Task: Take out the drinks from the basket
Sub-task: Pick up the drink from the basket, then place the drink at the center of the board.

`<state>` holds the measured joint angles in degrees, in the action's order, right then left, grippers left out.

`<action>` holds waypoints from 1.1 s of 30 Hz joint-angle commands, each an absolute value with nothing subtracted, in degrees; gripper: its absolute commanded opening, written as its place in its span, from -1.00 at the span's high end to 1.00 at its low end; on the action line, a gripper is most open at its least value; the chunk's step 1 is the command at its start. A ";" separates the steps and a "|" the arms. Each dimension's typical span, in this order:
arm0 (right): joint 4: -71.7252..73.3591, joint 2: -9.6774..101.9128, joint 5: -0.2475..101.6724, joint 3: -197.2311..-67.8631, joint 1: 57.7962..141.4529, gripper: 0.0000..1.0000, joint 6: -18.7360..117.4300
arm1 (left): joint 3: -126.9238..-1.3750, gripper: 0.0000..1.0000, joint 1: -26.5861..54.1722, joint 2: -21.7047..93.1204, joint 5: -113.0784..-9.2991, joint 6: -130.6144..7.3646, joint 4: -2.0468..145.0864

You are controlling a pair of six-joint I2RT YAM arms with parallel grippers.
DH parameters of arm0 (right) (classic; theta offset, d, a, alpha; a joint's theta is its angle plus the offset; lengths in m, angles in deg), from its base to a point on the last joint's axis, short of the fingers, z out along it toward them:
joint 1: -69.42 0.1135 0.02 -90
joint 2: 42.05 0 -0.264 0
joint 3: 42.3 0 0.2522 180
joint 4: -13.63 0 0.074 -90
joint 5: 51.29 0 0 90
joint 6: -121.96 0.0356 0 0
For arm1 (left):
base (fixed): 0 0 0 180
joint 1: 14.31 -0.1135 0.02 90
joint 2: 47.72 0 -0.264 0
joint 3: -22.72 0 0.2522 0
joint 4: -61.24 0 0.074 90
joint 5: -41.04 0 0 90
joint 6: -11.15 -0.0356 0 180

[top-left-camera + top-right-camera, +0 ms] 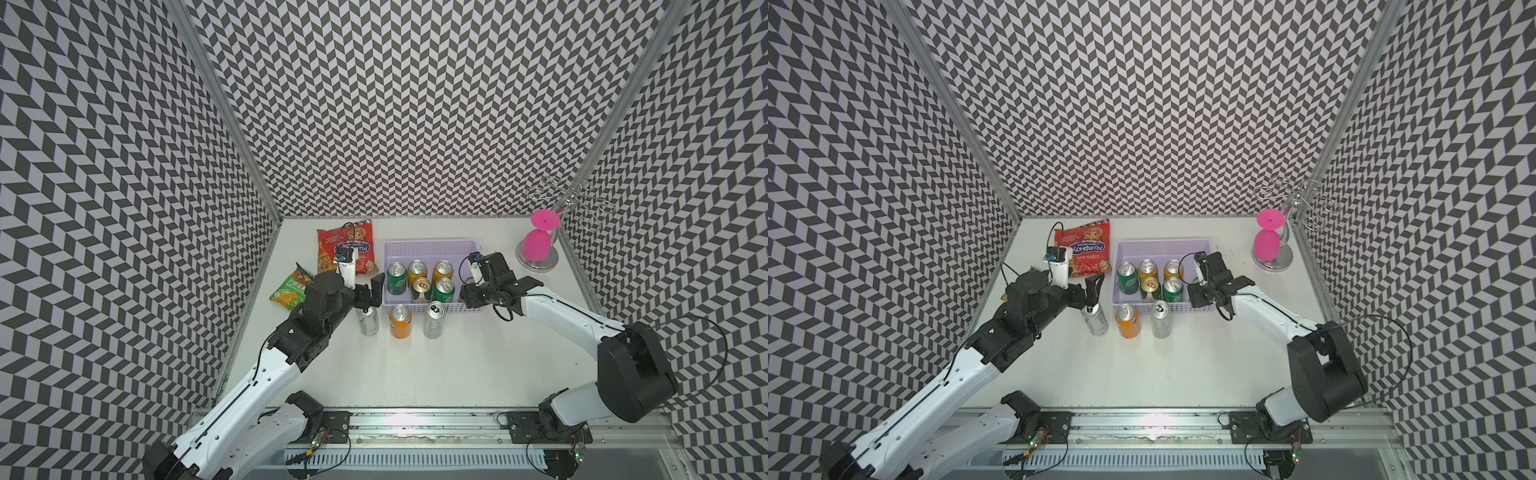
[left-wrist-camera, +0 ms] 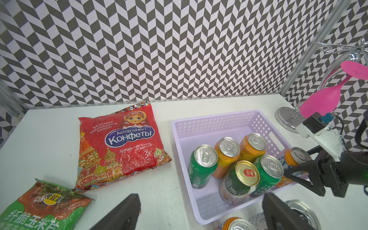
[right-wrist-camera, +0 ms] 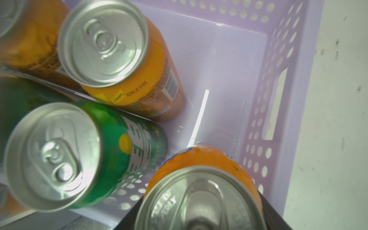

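The lavender basket stands mid-table and holds several upright drinks: two green cans, two orange ones and a gold-topped can. My right gripper reaches into its right end. In the right wrist view its dark fingers press both sides of another orange can, so it is shut on it. Two slim silver cans and an orange can stand on the table in front of the basket. My left gripper hangs open above the left silver can, holding nothing.
A red snack bag and a green snack bag lie left of the basket. A pink upturned goblet hangs on a chrome rack at the back right. Patterned walls close in three sides.
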<state>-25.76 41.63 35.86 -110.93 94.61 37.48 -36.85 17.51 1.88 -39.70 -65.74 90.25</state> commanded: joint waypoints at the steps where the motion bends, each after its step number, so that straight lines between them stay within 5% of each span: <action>1: -23.95 36.24 34.70 -114.03 94.35 -0.09 38.02 | -37.36 -0.99 17.16 1.78 -40.41 -65.92 90.57; 33: -36.53 20.97 32.32 -114.65 108.60 -0.08 48.12 | -37.28 -0.99 17.16 1.46 -39.64 -65.80 90.09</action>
